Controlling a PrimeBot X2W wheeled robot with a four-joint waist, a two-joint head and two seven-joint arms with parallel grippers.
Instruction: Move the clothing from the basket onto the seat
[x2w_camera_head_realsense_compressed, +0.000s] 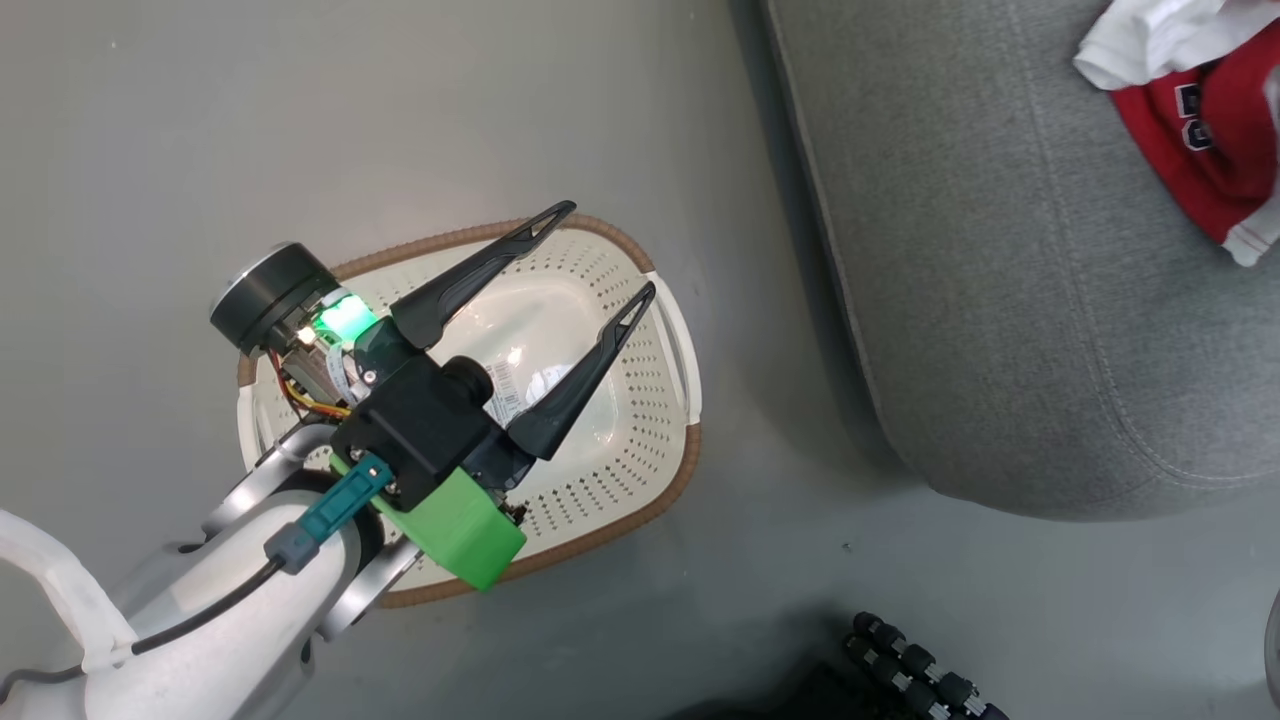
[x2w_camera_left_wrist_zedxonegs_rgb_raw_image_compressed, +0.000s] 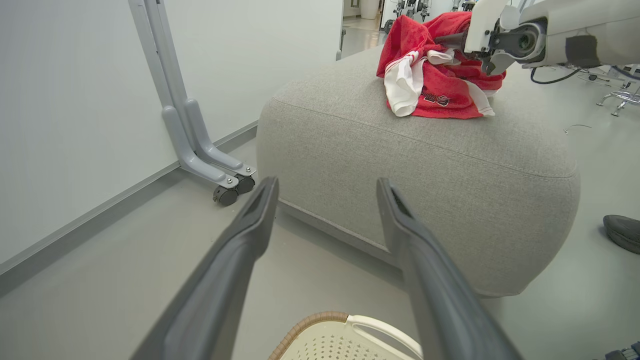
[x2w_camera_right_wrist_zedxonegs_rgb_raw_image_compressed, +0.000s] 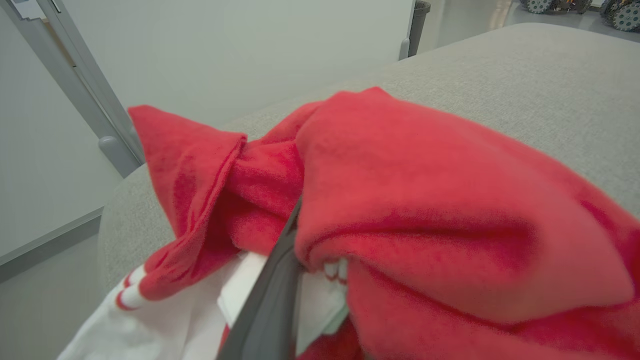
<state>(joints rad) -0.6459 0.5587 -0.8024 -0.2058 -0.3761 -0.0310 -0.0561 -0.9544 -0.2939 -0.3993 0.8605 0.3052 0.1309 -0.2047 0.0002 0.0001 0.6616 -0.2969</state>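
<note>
The cream basket (x2w_camera_head_realsense_compressed: 620, 440) stands on the floor, holding nothing but the barcode sticker on its bottom. Its rim (x2w_camera_left_wrist_zedxonegs_rgb_raw_image_compressed: 320, 330) also peeks in at the bottom of the left wrist view. My left gripper (x2w_camera_head_realsense_compressed: 610, 250) hovers above it, open and holding nothing, its fingers (x2w_camera_left_wrist_zedxonegs_rgb_raw_image_compressed: 250, 235) aimed toward the grey seat (x2w_camera_left_wrist_zedxonegs_rgb_raw_image_compressed: 400, 165). On the seat (x2w_camera_head_realsense_compressed: 1000, 300) lies the red and white clothing (x2w_camera_head_realsense_compressed: 1220, 150), one piece showing dark lettering. My right gripper (x2w_camera_left_wrist_zedxonegs_rgb_raw_image_compressed: 445, 42) is buried in the clothing (x2w_camera_left_wrist_zedxonegs_rgb_raw_image_compressed: 435, 85), opening to let go of it. One finger (x2w_camera_right_wrist_zedxonegs_rgb_raw_image_compressed: 275, 290) shows with red fabric (x2w_camera_right_wrist_zedxonegs_rgb_raw_image_compressed: 425, 200) bunched around its tip; the other is hidden.
The grey legs and castors of a stand (x2w_camera_left_wrist_zedxonegs_rgb_raw_image_compressed: 210, 160) sit by the white wall, left of the seat. A dark shoe (x2w_camera_left_wrist_zedxonegs_rgb_raw_image_compressed: 622, 232) rests on the floor past the seat's right side. A black ribbed part (x2w_camera_head_realsense_compressed: 920, 670) lies near the bottom edge of the head view.
</note>
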